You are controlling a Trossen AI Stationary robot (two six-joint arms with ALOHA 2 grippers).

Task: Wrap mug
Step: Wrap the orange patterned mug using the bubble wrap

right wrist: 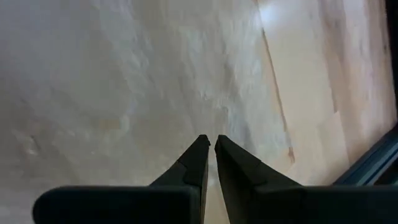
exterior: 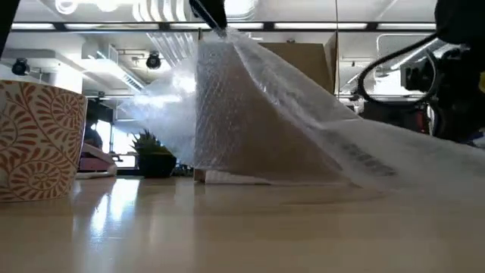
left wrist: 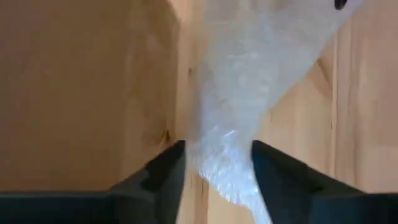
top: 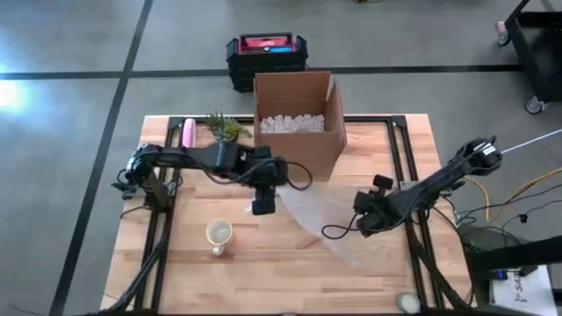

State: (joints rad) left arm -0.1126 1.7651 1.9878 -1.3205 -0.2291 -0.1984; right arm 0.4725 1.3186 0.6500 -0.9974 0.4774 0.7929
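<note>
The mug (exterior: 38,142) sits nearest the low camera, at that picture's left edge: a cream cup with an orange-red leaf and fern pattern, standing upright on the worktop (top: 281,281). From above, the mug (top: 219,233) stands open side up on the pale wooden worktop, toward the front, apart from the wrap and from both arms.

The cardboard box (top: 299,118) is the largest item, standing open at the rear middle of the worktop with white packing pieces (top: 292,123) inside. No print can be read on the box.

The bubble wrap (top: 338,224) is a clear sheet spread across the worktop in front of the box and to the right of the mug. In the low view the bubble wrap (exterior: 303,129) rises in a tent from the surface to a raised corner near the top of the picture.

The left end effector (top: 262,204) is just in front of the box's front left corner, and in its wrist view the left end effector (left wrist: 217,171) has its two fingers apart, with the wrap showing in the gap between them. The right end effector (top: 363,224) hangs over the right part of the sheet; in its wrist view the right end effector (right wrist: 208,146) has its fingertips all but touching, with nothing between them.

A small green plant (top: 226,127) and a pink object (top: 188,132) lie at the rear left of the worktop. On the floor behind the box stands a black crate (top: 267,57) with a red and blue label, too small to read.
</note>
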